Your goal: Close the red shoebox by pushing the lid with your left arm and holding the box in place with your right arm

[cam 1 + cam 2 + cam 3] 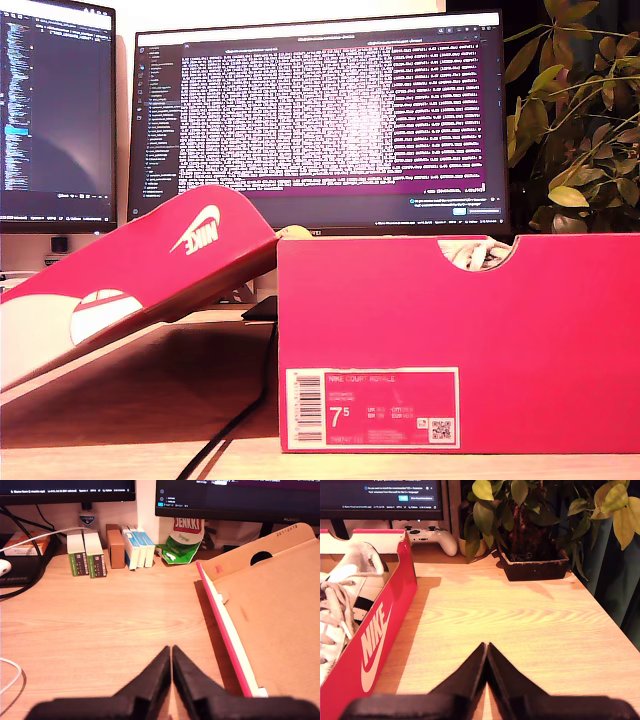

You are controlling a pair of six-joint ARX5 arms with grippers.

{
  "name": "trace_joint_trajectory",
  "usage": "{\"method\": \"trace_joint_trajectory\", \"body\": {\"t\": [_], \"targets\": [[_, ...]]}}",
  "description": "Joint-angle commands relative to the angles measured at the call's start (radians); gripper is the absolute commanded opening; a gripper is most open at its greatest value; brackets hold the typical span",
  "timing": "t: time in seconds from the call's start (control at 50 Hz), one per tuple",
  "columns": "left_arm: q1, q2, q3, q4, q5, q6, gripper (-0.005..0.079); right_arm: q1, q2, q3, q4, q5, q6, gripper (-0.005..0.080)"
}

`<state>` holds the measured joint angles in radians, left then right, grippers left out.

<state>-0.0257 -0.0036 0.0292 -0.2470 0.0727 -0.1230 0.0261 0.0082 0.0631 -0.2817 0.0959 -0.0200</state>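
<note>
The red shoebox (460, 340) stands on the wooden desk, its size label facing the exterior camera. Its red lid (140, 270) is swung open and slopes down toward the exterior view's left. In the first wrist view the lid's brown cardboard inside (270, 615) lies beside my first gripper (171, 652), which is shut, empty and apart from the lid's red edge. In the second wrist view the box's red side wall (380, 635) with its white logo runs alongside my second gripper (486, 649), also shut and empty. White sneakers (340, 590) lie inside. Neither gripper shows in the exterior view.
Two monitors (320, 120) stand behind the box. Small cartons (110, 550) and a green bag (182, 542) line the desk's back in the first wrist view. A potted plant (530, 530) and a white game controller (432, 535) sit beyond my second gripper. A black cable (235, 420) crosses the desk.
</note>
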Motion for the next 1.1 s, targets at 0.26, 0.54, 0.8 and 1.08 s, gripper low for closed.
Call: {"method": "trace_joint_trajectory", "body": {"t": [0.26,0.54,0.8,1.08], "targets": [[-0.003,-0.008,-0.039,0.005,-0.003,0.000,-0.0018,0.000,-0.006,-0.023,0.010,0.000,0.005,-0.0012],[-0.003,-0.008,-0.039,0.005,-0.003,0.000,-0.0019,0.000,-0.006,-0.023,0.010,0.001,0.004,-0.0012],[-0.003,-0.008,-0.039,0.009,-0.002,-0.001,-0.0019,0.000,-0.006,-0.023,0.010,0.018,0.005,-0.0012],[-0.003,-0.008,-0.039,0.009,-0.001,-0.024,-0.0019,0.000,-0.006,-0.023,0.011,0.016,0.011,-0.0012]]}}
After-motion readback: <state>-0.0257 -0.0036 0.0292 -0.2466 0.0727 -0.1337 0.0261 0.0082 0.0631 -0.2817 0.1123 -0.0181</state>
